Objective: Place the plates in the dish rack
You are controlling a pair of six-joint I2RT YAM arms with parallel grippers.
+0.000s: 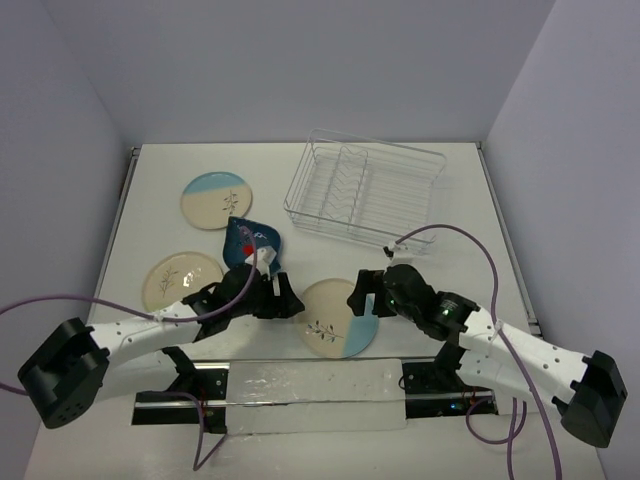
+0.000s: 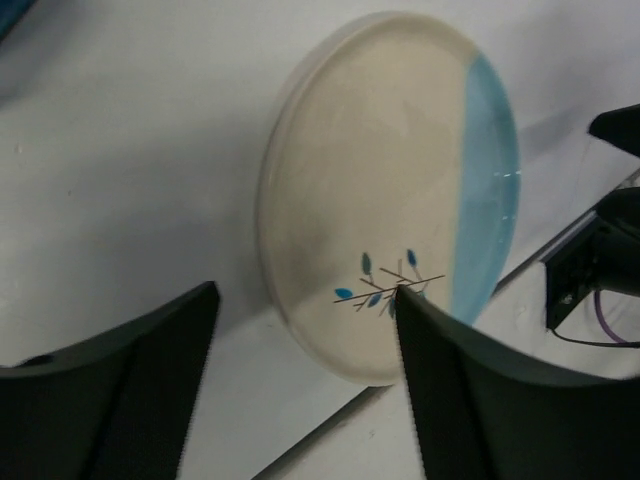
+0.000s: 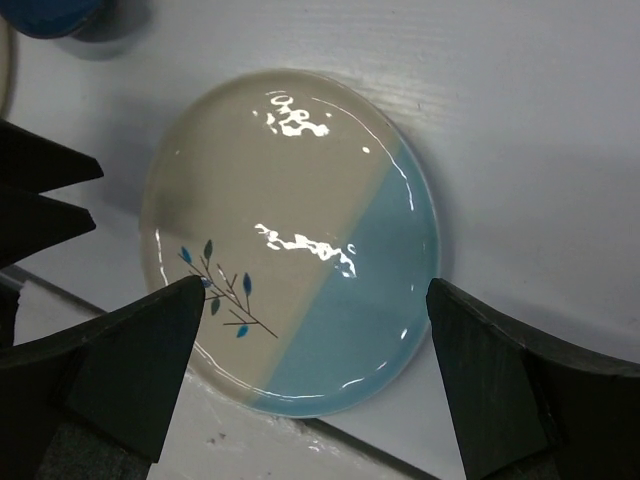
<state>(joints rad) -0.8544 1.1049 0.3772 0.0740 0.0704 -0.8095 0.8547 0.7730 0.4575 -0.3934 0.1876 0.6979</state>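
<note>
Far left on the table point(image 1: 450, 250): cream plate point(image 1: 182, 279) with a faint sprig. Behind it, a cream-and-blue plate point(image 1: 217, 200). Next right, the dark blue plate point(image 1: 252, 243), carrying a small red mark point(image 1: 245, 249) too small to read.

My left gripper point(image 1: 290, 300) sits at the left rim of the near plate point(image 1: 338, 317), which lies flat by the table's front edge. Left wrist view: jaws spread wide, closed on nothing, my right-hand finger point(image 2: 470, 400) overlapping the plate's near rim. Contact: cannot tell.

My right gripper point(image 1: 362, 297) is at the same plate's right side. Right wrist view: jaws fully apart and empty, the plate between and beyond the fingertips.

Dish rack point(image 1: 362, 185) stands back right, well apart from both grippers, no plate in it.

Only the wrist views resolve the sprig: dark stem, small blue leaves. Only the top view shows the rack and the two left plates. The right wrist view catches a corner of the dark blue plate.
</note>
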